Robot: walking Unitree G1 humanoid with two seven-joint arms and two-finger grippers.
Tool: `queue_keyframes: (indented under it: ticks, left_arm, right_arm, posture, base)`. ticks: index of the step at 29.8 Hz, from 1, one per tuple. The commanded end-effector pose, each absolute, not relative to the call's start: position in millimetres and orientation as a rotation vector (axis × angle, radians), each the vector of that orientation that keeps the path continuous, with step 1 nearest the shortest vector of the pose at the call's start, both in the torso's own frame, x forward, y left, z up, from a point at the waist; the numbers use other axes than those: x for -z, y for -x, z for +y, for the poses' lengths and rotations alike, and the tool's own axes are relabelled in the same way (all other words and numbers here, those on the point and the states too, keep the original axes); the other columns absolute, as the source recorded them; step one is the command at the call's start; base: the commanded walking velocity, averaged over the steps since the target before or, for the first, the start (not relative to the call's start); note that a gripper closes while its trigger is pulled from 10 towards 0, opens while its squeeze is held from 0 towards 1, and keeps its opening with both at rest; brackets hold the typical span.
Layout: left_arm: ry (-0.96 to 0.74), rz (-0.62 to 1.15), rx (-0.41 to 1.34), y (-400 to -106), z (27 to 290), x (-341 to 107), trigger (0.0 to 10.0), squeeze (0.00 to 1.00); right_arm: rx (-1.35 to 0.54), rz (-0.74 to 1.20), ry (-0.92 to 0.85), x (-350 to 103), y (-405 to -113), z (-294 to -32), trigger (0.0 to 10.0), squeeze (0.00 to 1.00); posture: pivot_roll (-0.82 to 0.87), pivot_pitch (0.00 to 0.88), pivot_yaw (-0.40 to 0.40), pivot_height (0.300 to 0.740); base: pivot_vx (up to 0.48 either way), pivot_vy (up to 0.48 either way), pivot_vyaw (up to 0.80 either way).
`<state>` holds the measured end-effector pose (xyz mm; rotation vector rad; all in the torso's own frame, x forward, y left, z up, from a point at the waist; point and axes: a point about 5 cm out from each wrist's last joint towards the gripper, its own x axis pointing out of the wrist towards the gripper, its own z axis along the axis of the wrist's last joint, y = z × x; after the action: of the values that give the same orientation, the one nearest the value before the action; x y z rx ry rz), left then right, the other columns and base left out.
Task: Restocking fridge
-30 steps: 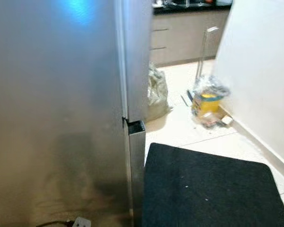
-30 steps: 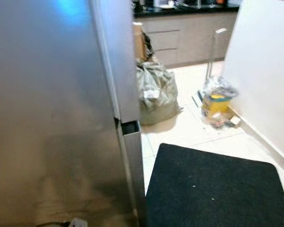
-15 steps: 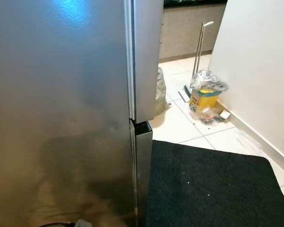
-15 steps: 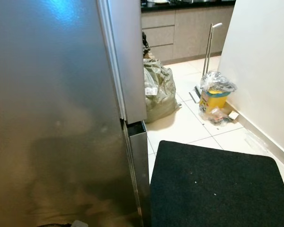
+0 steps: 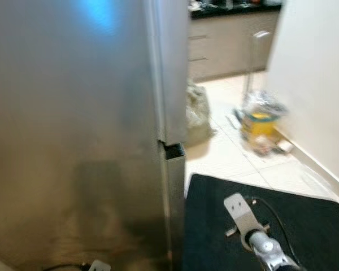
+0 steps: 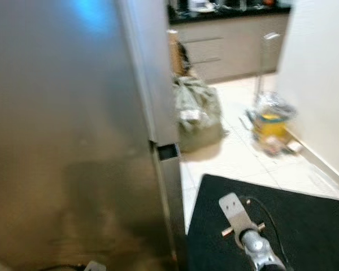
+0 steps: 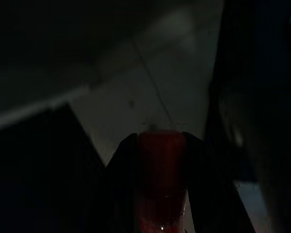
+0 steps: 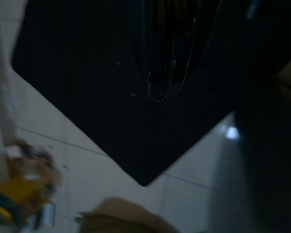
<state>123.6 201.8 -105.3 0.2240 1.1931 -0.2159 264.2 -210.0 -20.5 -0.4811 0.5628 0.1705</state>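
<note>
The stainless-steel fridge (image 5: pixel 73 141) stands shut right in front of me on the left, with a dark notch (image 5: pixel 174 151) where its upper and lower doors meet. My right arm's silver wrist (image 5: pixel 254 240) reaches in low on the right, above the black mat (image 5: pixel 214 226). In the right wrist view the right gripper (image 8: pixel 160 92) has its black fingers pressed together over the mat (image 8: pixel 87 97). The left wrist view is very dark. There the left gripper (image 7: pixel 160 194) holds a red object (image 7: pixel 161 165) between its fingers above pale floor tiles.
A stuffed grey bag (image 6: pixel 198 110) sits on the tiles behind the fridge corner. A yellow bin in plastic wrap (image 5: pixel 259 121) and a tall metal handle (image 5: pixel 254 56) stand by the white wall (image 5: pixel 322 84). Kitchen cabinets (image 5: pixel 226 48) close the far end. A cable and part of my left arm's wrist show low in front of the fridge.
The head camera has shifted and the picture has blurred. My right arm's wrist has risen into view over the black mat. The fridge stays shut.
</note>
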Motion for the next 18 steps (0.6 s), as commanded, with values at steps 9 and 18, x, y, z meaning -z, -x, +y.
queue_keyframes:
  ticks: [9, 18]
  left_arm:
    - [-0.239, 1.174, 0.221, -131, 203, 103, 10.0, 0.0]
    - [-0.242, 1.184, 0.218, -127, 206, 103, 10.0, 0.0]
  right_arm:
    - [-0.273, 0.52, 0.465, 18, -268, -195, 10.0, 1.0]
    - [-0.493, 0.396, 0.398, 1, -274, -173, 10.0, 1.0]
  posture:
    - [-0.15, 0.0, 0.086, 0.74]
    - [-0.16, 0.004, 0.089, 0.74]
  base:
    - [0.0, 0.0, 0.0]
    - [0.0, 0.0, 0.0]
